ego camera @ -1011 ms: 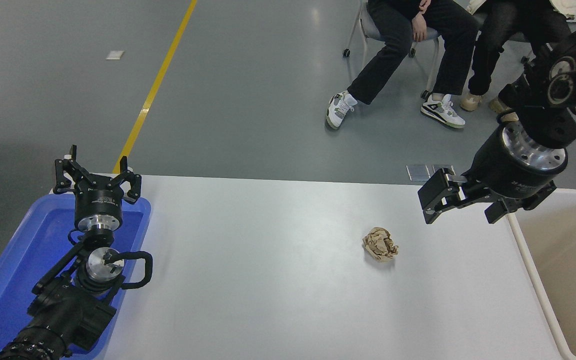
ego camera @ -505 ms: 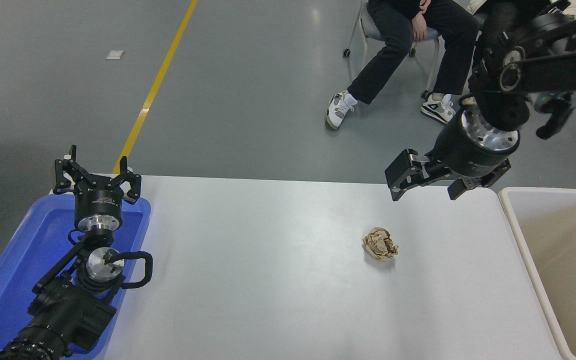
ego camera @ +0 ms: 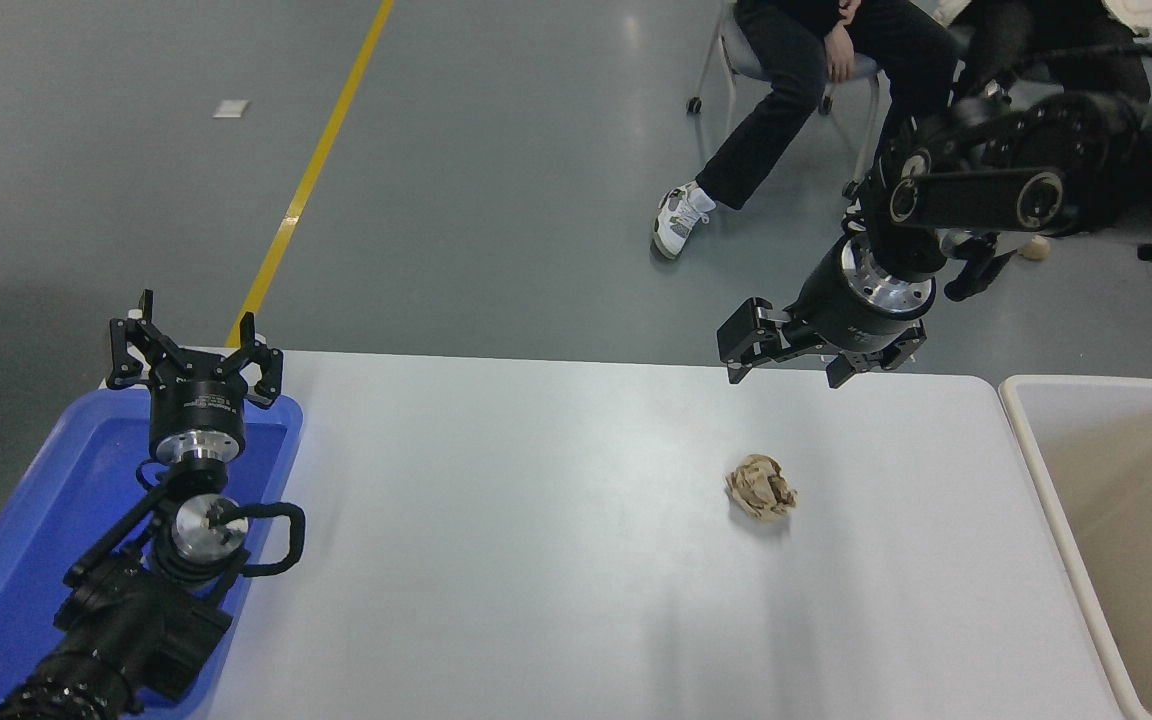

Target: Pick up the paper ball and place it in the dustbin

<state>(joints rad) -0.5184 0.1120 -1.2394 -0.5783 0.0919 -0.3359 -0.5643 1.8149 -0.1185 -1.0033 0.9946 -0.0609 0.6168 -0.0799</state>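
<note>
While right pincer [ego camera: 786, 368] hovers at far edge, paper ball [ego camera: 761, 488] lies apart.

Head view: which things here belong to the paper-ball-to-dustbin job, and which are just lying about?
Part of the job:
- paper ball, lying loose on the white table
- dustbin at the table's right end
- right gripper, open, empty, near the table's far edge

Just there:
- blue tray at the left
- left gripper, parked open over the tray
- seated people beyond the table
</note>
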